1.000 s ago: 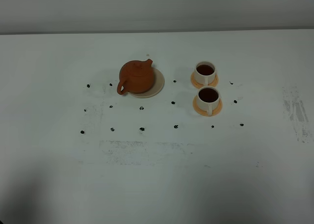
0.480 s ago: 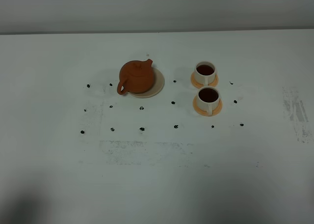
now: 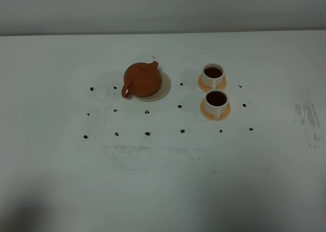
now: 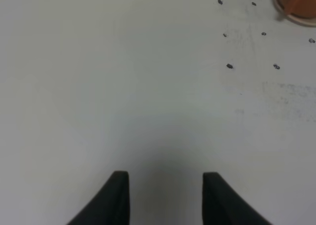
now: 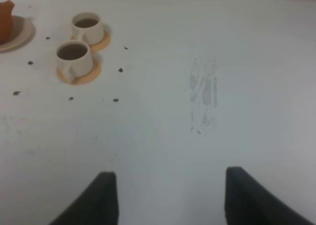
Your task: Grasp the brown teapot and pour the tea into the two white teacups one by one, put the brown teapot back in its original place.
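Brown teapot [image 3: 142,79] sits on the cream saucer [image 3: 164,88], left of both white teacups [image 3: 213,75] [image 3: 216,103], each filled with dark tea on an orange coaster [image 3: 208,111]. Left gripper [image 4: 166,198] and right gripper [image 5: 170,198] hang over bare worktop [image 3: 163,181], fingers apart, holding nothing.

Setting is looking like a robot test lab: a bare white tabletop [image 3: 163,181] is carrying a grid of small black position marks [image 3: 147,134] and grey scuff patches [image 3: 307,115], with a plain wall [image 3: 163,8] standing behind.
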Tool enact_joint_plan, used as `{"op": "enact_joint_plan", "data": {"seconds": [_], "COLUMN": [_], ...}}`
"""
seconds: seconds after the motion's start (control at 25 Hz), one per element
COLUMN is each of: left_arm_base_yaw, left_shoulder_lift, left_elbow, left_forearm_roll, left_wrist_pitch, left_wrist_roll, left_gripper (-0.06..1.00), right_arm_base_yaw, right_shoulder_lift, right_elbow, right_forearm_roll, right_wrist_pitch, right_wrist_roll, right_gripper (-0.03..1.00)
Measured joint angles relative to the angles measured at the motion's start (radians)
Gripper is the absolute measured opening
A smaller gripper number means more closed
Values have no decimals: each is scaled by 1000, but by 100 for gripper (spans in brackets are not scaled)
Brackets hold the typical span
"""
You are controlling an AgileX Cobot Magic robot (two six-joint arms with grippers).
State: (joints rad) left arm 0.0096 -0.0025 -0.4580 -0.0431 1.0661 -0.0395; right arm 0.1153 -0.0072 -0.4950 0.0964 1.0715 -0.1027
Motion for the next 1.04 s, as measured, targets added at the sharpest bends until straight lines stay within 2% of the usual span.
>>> {"op": "enact_joint_plan", "data": {"seconds": [1.04], "left_arm_base_yaw": [0], "left_shoulder_lift": [0], "left_elbow": [0], "left_forearm_roll": [0], "left_wrist_pitch": [0], "left_wrist_roll": [1], "left_gripper": [38], "right_arm_base_yaw": [0], "right_shoulder_lift": [0], "right_elbow": [0], "right_forearm_roll": [0], "right_wrist_pitch": [0], "right_wrist_roll": [0], "right_gripper": [49]}}
